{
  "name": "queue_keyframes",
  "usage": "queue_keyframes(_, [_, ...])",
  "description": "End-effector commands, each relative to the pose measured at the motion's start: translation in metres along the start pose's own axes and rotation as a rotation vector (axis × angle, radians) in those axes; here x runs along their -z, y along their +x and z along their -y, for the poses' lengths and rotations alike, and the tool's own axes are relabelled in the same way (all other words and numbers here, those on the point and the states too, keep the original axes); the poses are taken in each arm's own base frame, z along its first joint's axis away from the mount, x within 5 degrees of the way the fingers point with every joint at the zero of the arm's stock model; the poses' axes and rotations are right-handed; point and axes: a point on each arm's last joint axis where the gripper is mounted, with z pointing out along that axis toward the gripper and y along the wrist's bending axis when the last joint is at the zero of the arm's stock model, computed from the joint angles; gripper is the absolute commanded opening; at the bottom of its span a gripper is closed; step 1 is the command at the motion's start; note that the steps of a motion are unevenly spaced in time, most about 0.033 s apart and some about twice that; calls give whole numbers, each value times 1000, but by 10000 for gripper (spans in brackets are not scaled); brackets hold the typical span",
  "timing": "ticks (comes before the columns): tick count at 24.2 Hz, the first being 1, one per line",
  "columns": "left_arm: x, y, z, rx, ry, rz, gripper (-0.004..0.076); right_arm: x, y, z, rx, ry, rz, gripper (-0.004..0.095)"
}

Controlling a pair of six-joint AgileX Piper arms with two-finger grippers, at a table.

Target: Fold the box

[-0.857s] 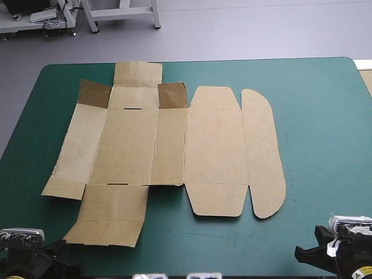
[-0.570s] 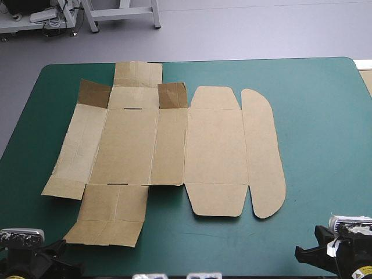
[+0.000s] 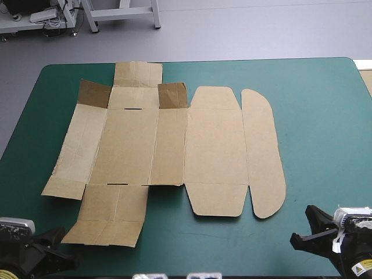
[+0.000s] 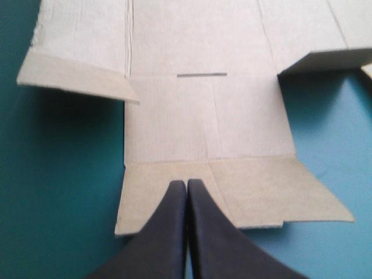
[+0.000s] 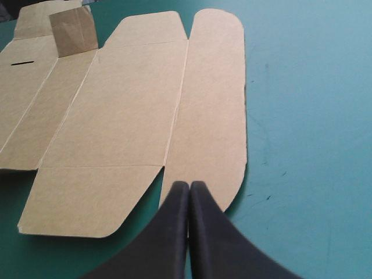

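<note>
- The box (image 3: 174,145) lies flat on the bench (image 3: 317,110).
- My left hand (image 4: 186,183) is closed and empty, at its near edge.
- My right hand (image 5: 189,185) is closed and empty, by its round end.

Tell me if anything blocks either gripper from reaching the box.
Nothing visible does. The left gripper and right gripper, jaws shut, face the box's near flaps with only bare teal-green cover between.

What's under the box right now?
The box lies mostly flat on the teal-green cover, which shows all around it. Anything beneath the board itself is hidden.
</note>
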Motion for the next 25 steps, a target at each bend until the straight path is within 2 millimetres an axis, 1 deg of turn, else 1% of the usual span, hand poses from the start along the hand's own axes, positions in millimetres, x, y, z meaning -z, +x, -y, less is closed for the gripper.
queue_keyframes(1, [16, -49, 2, -55, -18, 111, -9, -1, -6, -4, 17, -37, -22, -13])
queue_keyframes(3, [32, -105, 0, -103, -89, 176, -9, -2, -6, -3, 29, -29, -54, -13])
queue_keyframes(4, [33, -118, 0, -106, -99, 182, -9, -1, -7, -2, 42, -11, -48, -13])
queue_keyframes(5, [32, -140, 1, -109, -107, 181, -9, 0, -9, 1, 65, 31, -34, -13])
queue_keyframes(6, [29, -151, 0, -114, -118, 181, -9, 1, -10, 3, 72, 50, -30, -13])
queue_keyframes(7, [16, -170, -3, -130, -152, 168, -9, 2, -11, 4, 87, 70, -30, -13])
queue_keyframes(8, [6, -178, -5, -139, -168, 159, -9, 2, -11, 5, 92, 75, -31, -13])
queue_keyframes(9, [-15, -189, -10, -143, -213, 122, -9, 2, -11, 6, 100, 87, -34, -13])
queue_keyframes(10, [-28, -193, -12, -145, -233, 83, -9, 1, -11, 6, 98, 87, -38, -13])
queue_keyframes(11, [-54, -199, -17, -151, -265, 6, -9, 0, -12, 7, 96, 90, -49, -13])
queue_keyframes(12, [-68, -202, -19, -160, -275, -29, -9, -1, -12, 7, 96, 90, -50, -13])
queue_keyframes(14, [-94, -206, -22, -173, -282, -84, -9, -1, -12, 7, 100, 93, -51, -13])
queue_keyframes(17, [-125, -209, -25, -161, -283, -140, -9, -1, -12, 8, 120, 100, -53, -13])
queue_keyframes(19, [-142, -208, -31, -136, -288, -182, -9, -1, -12, 8, 135, 104, -56, -13])
queue_keyframes(21, [-157, -206, -43, -88, -298, -226, -9, -1, -12, 9, 143, 110, -59, -13])
queue_keyframes(23, [-166, -204, -61, -25, -312, -256, -9, 0, -11, 10, 148, 117, -60, -13])
queue_keyframes(25, [-169, -201, -78, 37, -302, -271, -9, 0, -11, 10, 150, 121, -62, -13])
